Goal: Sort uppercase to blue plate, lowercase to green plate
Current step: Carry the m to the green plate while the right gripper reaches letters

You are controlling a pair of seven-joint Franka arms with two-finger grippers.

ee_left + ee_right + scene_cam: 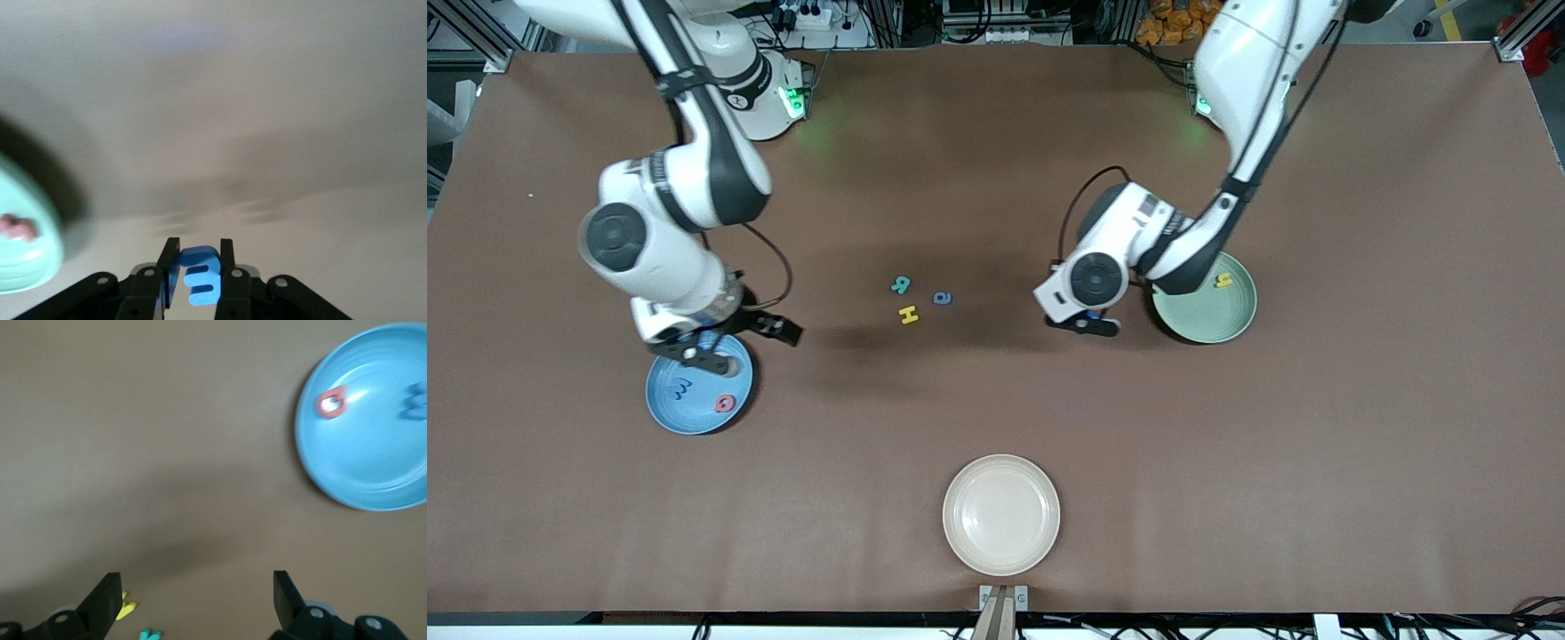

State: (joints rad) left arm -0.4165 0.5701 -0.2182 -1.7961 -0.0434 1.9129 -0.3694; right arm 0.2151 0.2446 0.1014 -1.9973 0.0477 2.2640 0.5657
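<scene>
My left gripper is shut on the blue E-like letter over bare table beside the green plate. The plate holds the yellow h and the small red w; the arm hides the w in the front view. My right gripper is open and empty over the rim of the blue plate, which holds the blue W and the red Q. The teal R, yellow H and blue e lie mid-table.
A cream-white plate sits empty near the table's front edge, nearer the front camera than the loose letters. The yellow H and teal R also show by the right gripper's finger in the right wrist view.
</scene>
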